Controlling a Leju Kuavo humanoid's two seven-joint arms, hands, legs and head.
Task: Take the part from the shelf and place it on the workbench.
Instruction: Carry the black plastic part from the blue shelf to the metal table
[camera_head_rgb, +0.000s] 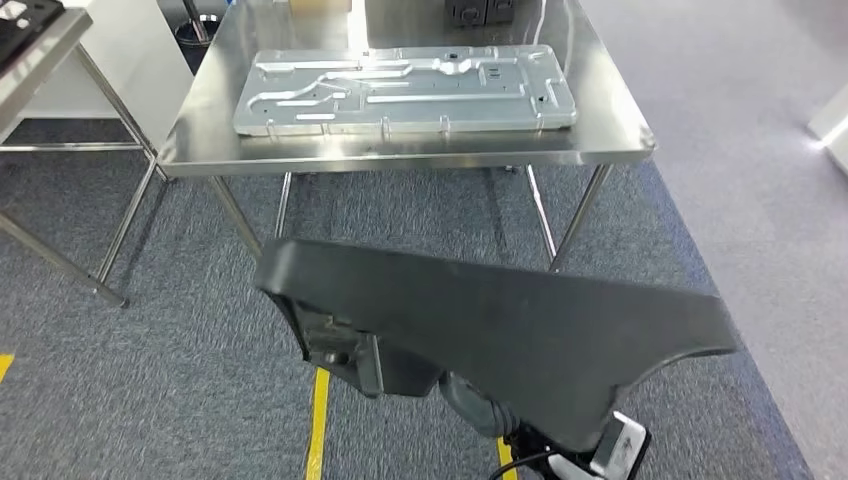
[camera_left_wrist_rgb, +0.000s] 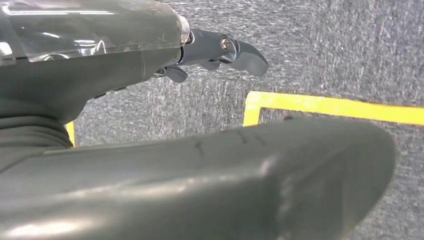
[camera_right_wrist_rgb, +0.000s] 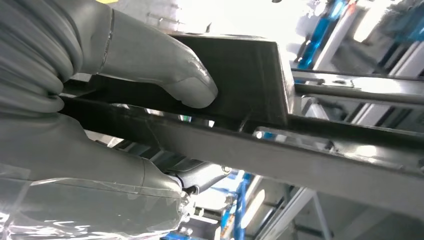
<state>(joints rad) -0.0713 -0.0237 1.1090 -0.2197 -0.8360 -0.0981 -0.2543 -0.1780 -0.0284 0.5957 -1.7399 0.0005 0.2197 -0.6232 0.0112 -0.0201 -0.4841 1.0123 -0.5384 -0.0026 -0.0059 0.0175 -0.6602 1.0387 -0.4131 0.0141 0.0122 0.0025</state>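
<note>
The dark part is hanging low in the head view, over the grey carpet and short of the steel worktop, where a silver stamped panel is lying. The right hand is gripping the part's edge, thumb pressing on one face and fingers curling under the other. The left hand is empty and away from the part, thumb and fingers open over the carpet.
</note>
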